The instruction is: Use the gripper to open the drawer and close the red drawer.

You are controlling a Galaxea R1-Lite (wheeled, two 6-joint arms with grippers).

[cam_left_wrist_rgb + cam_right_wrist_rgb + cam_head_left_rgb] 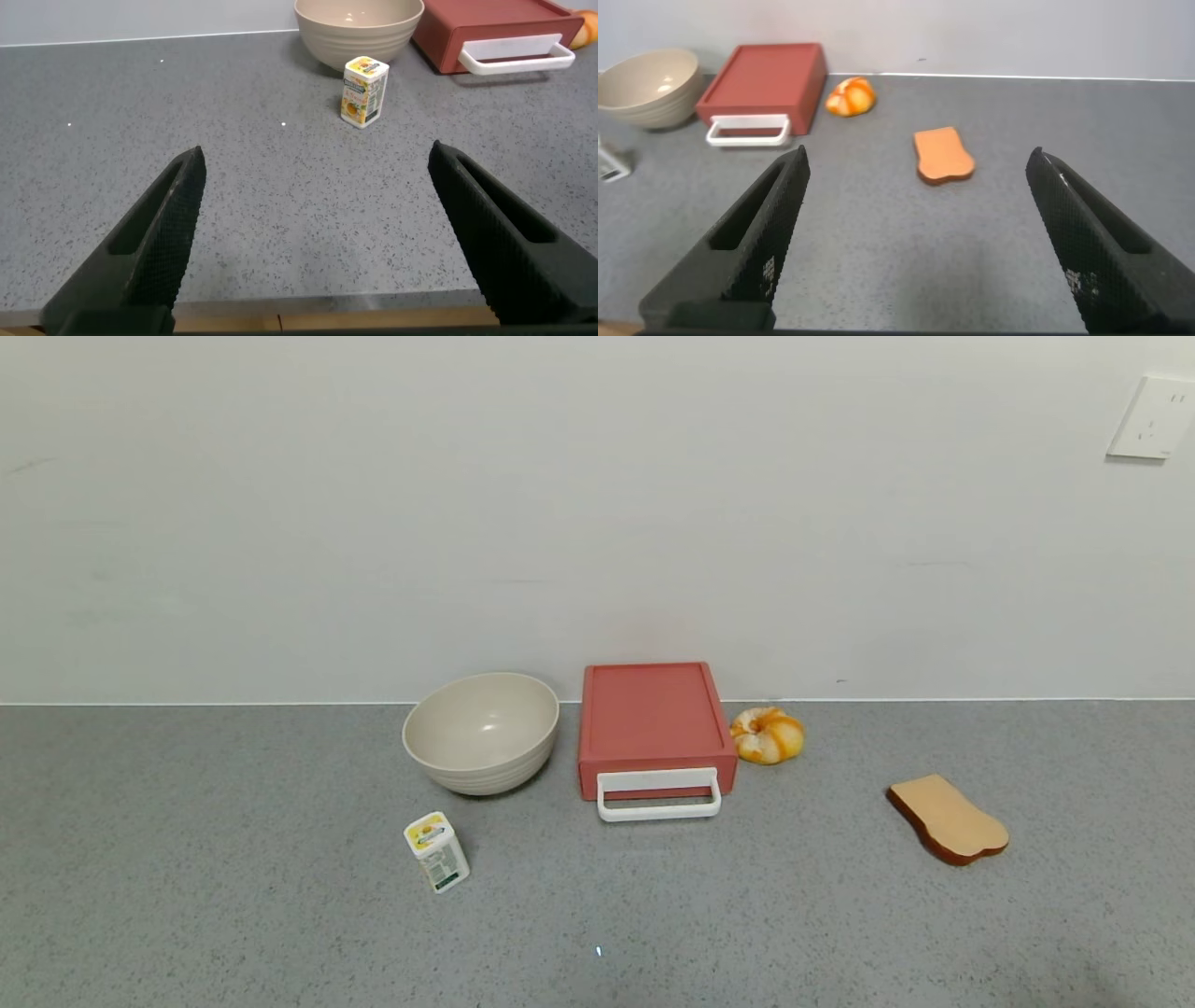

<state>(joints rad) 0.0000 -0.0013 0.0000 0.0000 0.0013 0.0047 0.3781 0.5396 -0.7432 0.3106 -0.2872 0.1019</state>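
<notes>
The salmon-red drawer (653, 719) sits against the back wall at the middle of the counter, its tray pushed in and its white loop handle (659, 796) facing me. It also shows in the left wrist view (491, 28) and the right wrist view (766, 79). Neither arm shows in the head view. My left gripper (316, 159) is open and empty over the counter's front edge, far from the drawer. My right gripper (920, 163) is open and empty, high over the counter near the front.
A beige bowl (481, 732) stands left of the drawer. A small white carton (436, 851) stands in front of the bowl. An orange bun (766, 735) lies right of the drawer. A toast slice (947, 819) lies farther right. A wall socket (1152, 417) is at the upper right.
</notes>
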